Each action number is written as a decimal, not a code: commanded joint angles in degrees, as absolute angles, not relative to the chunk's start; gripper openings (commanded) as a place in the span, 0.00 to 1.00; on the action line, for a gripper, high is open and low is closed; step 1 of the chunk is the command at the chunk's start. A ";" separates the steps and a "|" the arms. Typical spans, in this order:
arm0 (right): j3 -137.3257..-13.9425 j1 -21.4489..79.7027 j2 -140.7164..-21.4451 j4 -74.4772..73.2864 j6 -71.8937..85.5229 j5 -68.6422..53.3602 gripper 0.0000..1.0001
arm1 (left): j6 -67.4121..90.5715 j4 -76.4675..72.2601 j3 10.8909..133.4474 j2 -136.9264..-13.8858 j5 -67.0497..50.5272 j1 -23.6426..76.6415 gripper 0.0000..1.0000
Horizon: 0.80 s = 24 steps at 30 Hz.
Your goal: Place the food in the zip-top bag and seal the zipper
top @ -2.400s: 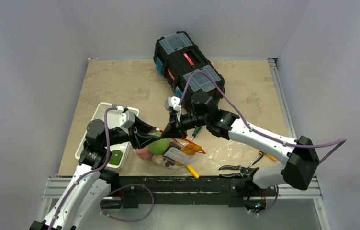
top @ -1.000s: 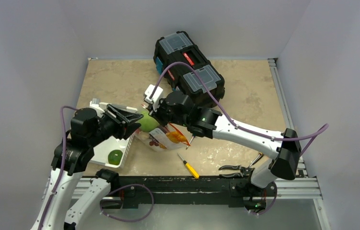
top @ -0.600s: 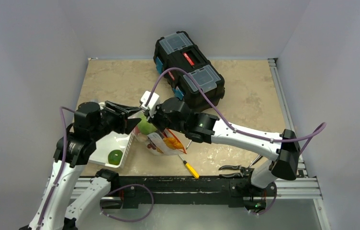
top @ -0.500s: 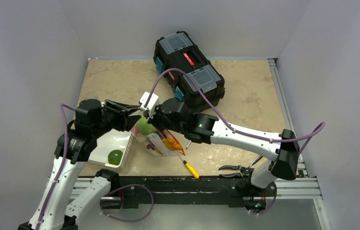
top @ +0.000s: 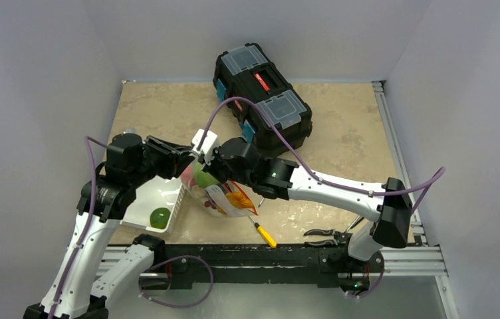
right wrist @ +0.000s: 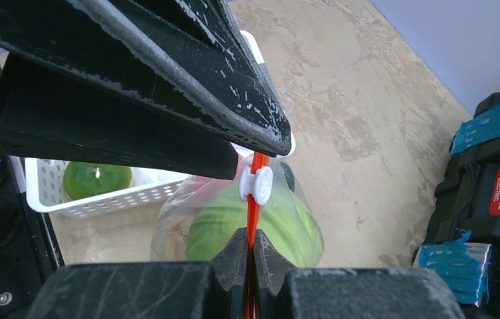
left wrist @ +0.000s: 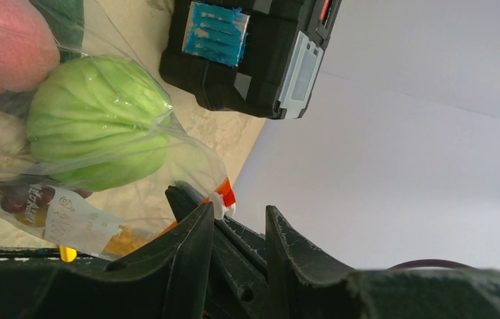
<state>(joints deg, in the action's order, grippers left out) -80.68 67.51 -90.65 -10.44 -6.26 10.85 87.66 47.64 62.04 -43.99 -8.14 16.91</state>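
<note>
A: Differs how from the earlier view?

B: Shows the zip-top bag (top: 224,198) raised off the tabletop (top: 340,133) and carried leftward, up beside the basket (top: 146,197). Hangs from the right fingers (right wrist: 232,256), clenched on the zipper (right wrist: 253,216).

A: And the left fingers (left wrist: 191,246)?

B: Narrowed but still apart, closing in on the white tab (right wrist: 256,185); not gripping it, as far as visible.

A: Means what for the task?

B: Holds cabbage (left wrist: 94,119) and peach (left wrist: 4,43) inside; leaves the green round fruit (right wrist: 96,179) in the basket. Suggests sealing next, perhaps prematurely.
</note>
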 commanded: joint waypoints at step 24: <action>-84.84 67.96 -91.04 -6.89 -6.86 12.12 0.00 | 79.31 49.65 65.68 -46.57 -4.91 20.20 0.24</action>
<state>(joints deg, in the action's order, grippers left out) -81.47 67.51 -91.55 -10.48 -6.26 11.05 81.36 49.01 62.74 -45.98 -6.39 19.64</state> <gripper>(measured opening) 0.005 0.238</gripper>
